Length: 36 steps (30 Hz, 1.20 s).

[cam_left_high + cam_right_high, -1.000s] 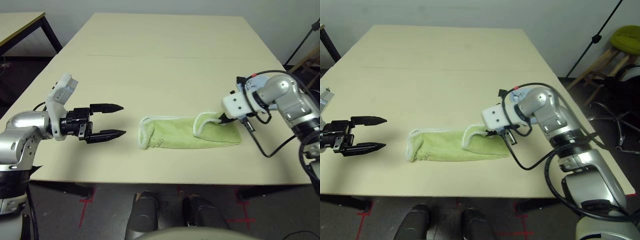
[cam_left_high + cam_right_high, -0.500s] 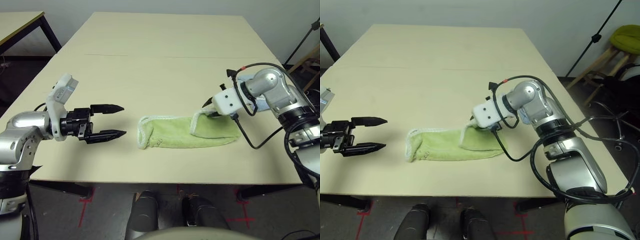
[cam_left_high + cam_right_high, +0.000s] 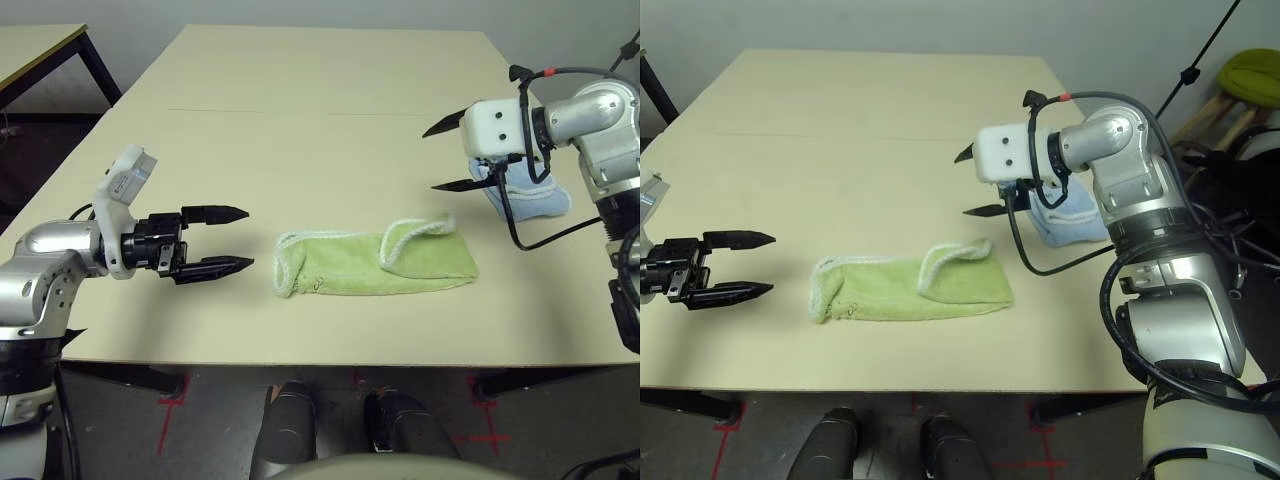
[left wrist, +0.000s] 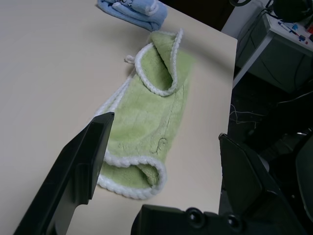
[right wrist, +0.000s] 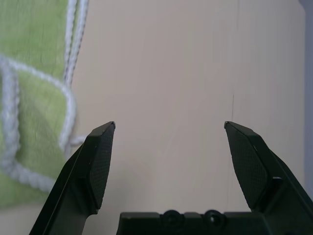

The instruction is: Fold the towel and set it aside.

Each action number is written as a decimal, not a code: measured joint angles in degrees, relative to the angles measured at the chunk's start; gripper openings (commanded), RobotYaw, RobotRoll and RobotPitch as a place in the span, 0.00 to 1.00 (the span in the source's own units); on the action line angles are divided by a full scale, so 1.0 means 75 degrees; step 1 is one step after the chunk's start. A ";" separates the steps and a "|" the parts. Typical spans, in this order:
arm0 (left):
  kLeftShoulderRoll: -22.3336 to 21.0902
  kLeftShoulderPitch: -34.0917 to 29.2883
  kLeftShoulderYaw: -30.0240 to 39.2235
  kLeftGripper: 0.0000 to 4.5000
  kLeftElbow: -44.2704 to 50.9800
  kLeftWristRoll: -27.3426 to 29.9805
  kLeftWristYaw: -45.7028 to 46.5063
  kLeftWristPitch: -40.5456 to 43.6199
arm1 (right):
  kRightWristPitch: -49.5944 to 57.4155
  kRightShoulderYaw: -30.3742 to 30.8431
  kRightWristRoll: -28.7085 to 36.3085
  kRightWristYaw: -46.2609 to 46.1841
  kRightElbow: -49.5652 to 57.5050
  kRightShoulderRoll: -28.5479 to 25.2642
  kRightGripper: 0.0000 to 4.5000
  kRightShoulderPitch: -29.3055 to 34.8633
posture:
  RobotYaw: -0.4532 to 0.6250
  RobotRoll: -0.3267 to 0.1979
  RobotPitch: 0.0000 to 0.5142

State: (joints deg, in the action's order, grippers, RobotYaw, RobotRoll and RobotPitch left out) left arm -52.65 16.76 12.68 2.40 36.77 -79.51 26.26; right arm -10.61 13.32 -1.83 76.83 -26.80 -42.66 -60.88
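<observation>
Loose towel fold may spring back
Both end effectors — left [image 3: 232, 239], right [image 3: 447, 156] — gape empty beside the towel [image 3: 375, 263]; its flipped corner sits unpinned.

i've let go with the right gripper [image 3: 440, 157]: a second ago its fingers were pinched on the towel [image 3: 375, 263] at its right end, down near the table; now they stand wide apart and empty, up off the cloth and further back over the table. the lifted corner has dropped, so the towel lies free on the table with a loop of white edging folded over near its right end. with the arm raised, the light-blue cloth [image 3: 528, 199] it covered before shows behind the gripper.
</observation>
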 measured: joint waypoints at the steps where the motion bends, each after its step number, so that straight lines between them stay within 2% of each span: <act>1: 0.0004 0.0011 -0.0007 1.00 0.0000 0.0000 0.0007 0.0003 | 0.0543 -0.0115 0.0186 0.0074 0.0181 -0.0038 1.00 0.0095 | 0.56 0.62 0.30; 6: 0.0000 -0.0021 0.0014 1.00 0.0000 0.0017 0.0054 0.0078 | 0.3682 -0.0360 0.1407 0.1389 0.1565 -0.1129 1.00 0.0935 | 0.57 0.62 0.30; 10: -0.0010 -0.0049 0.0051 1.00 0.0002 0.0027 0.0077 0.0091 | 0.5122 -0.0448 0.2143 0.1981 0.2360 -0.2143 1.00 0.1352 | 0.57 0.62 0.30; 13: -0.0011 -0.0049 0.0056 1.00 0.0000 0.0028 0.0092 0.0093 | 0.5899 -0.0421 0.2683 0.2026 0.2669 -0.2711 0.87 0.1646 | 0.56 0.62 0.29; 16: -0.0001 -0.0021 0.0056 1.00 -0.0026 0.0023 0.0139 0.0092 | 0.5993 -0.0122 0.2942 0.2031 0.3068 -0.3225 0.64 0.2262 | 0.56 0.62 0.29; 21: 0.0003 0.0082 0.0054 1.00 -0.0050 0.0022 0.0147 0.0092 | 0.5219 0.0207 0.2312 0.1797 0.3108 -0.2800 0.25 0.2755 | 0.56 0.62 0.29; 24: 0.0010 0.0094 0.0053 1.00 -0.0056 0.0021 0.0161 0.0092 | 0.4610 0.0280 0.1861 0.1334 0.2752 -0.2042 0.00 0.2819 | 0.56 0.62 0.29; 27: 0.0019 0.0094 0.0054 1.00 -0.0055 0.0025 0.0178 0.0093 | 0.3985 0.0440 0.1446 0.0942 0.2295 -0.1446 0.00 0.2799 | 0.56 0.62 0.29; 36: 0.0014 0.0058 0.0076 1.00 -0.0047 0.0055 0.0263 0.0131 | 0.3071 0.0574 0.0779 0.0502 0.1554 -0.0312 0.00 0.2638 | 0.58 0.62 0.28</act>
State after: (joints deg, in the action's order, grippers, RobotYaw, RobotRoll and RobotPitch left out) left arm -52.54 17.19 13.25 2.06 37.19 -77.54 27.24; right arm 12.42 17.63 4.01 80.59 -15.15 -44.99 -41.09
